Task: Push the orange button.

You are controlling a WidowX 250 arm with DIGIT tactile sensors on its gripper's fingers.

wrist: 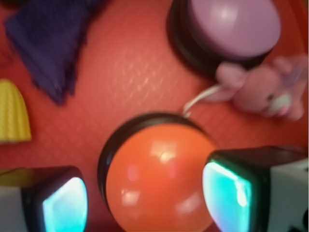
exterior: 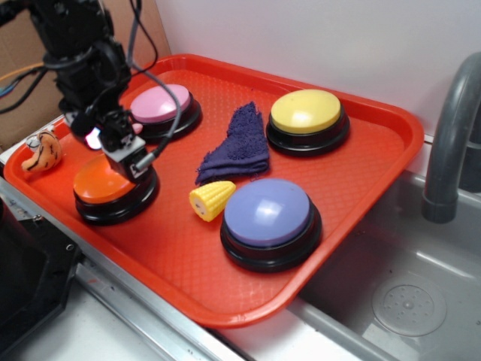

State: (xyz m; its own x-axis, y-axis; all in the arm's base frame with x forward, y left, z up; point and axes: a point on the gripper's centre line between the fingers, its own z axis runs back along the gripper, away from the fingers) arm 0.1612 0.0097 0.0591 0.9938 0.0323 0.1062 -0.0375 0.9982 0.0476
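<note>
The orange button (exterior: 99, 183), a glossy orange dome on a black base, sits at the front left of the red tray (exterior: 361, 180). My gripper (exterior: 124, 159) hangs directly over its far right part, very close to the cap; I cannot tell whether it touches. In the wrist view the orange button (wrist: 159, 179) fills the gap between my two fingers, which stand wide apart on either side. The gripper (wrist: 145, 198) is open and holds nothing.
On the tray are a pink button (exterior: 160, 105), a yellow button (exterior: 306, 113), a purple-blue button (exterior: 268, 214), a purple cloth (exterior: 240, 143) and a toy corn (exterior: 212, 199). A pink plush toy (wrist: 256, 89) lies beside the pink button. The sink faucet (exterior: 451, 135) is at right.
</note>
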